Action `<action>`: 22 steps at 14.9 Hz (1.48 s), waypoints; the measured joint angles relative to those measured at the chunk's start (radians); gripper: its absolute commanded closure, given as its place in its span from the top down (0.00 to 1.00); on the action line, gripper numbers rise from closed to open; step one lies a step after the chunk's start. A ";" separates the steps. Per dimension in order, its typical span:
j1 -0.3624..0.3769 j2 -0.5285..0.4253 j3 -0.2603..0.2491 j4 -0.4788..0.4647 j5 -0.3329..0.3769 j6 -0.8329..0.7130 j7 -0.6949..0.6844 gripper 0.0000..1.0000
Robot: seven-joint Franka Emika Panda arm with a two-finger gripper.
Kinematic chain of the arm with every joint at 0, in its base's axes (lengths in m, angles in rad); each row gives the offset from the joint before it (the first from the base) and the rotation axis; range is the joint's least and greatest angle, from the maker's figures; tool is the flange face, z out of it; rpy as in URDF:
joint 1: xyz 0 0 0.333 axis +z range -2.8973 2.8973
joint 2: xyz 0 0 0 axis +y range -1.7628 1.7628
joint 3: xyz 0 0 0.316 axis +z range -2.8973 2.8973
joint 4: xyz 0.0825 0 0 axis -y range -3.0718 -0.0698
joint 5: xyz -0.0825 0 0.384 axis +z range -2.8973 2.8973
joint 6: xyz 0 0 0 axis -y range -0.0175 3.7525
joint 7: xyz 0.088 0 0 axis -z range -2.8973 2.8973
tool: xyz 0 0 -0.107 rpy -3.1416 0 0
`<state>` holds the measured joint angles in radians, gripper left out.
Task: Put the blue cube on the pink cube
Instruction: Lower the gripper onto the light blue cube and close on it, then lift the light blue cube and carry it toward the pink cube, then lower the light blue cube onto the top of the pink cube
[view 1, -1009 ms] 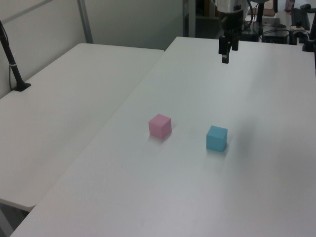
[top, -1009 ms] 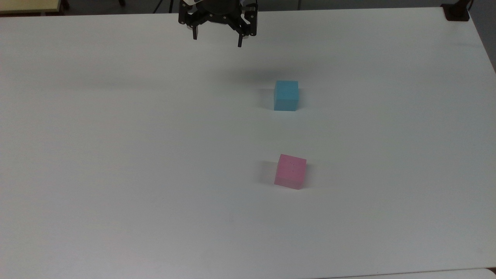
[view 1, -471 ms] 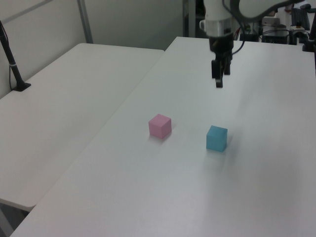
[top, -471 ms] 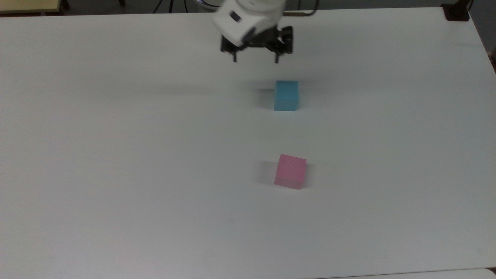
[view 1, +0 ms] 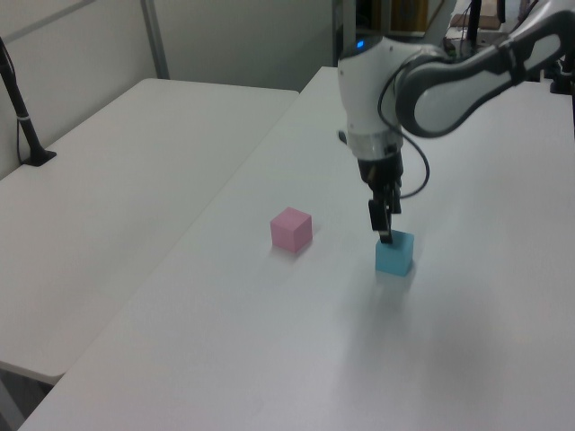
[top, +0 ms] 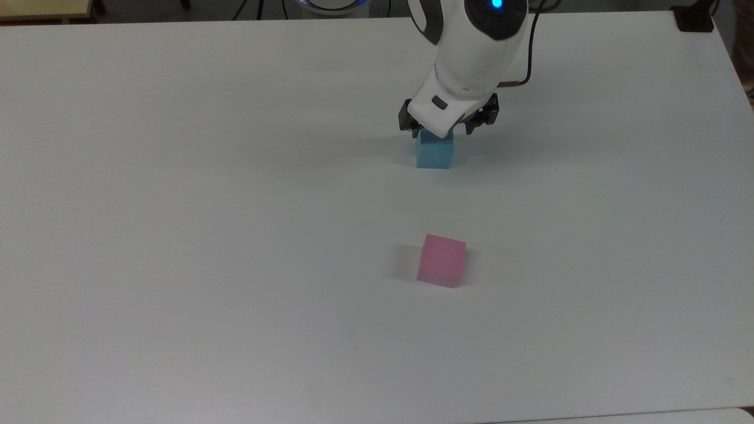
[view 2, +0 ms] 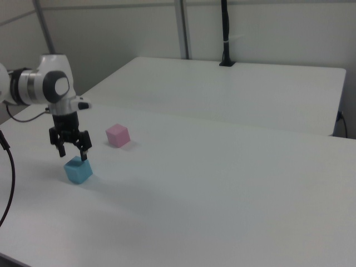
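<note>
Right view: blue cube (view 2: 77, 169) below end effector (view 2: 72, 152)

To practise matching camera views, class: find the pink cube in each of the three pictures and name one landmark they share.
Top view: the pink cube lies right of centre, below the middle.
Left view: just left of centre, at mid-height.
Right view: left of centre, at mid-height.
Shared landmark: the blue cube, under the robot's open hand.

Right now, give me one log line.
gripper: open, above blue cube | blue cube: on table, ungrasped | pink cube: apart, bare
</note>
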<state>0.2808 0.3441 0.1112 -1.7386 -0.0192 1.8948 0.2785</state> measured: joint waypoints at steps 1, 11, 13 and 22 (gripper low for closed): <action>0.007 0.009 0.000 -0.029 -0.004 0.017 0.003 1.00; 0.010 -0.017 0.001 -0.089 -0.023 0.143 0.064 0.13; 0.006 -0.060 0.001 -0.056 -0.024 0.143 0.064 0.13; -0.069 0.183 -0.038 0.453 -0.061 0.121 0.054 0.20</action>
<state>0.2118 0.5274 0.0730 -1.2855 -0.0798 2.0161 0.3329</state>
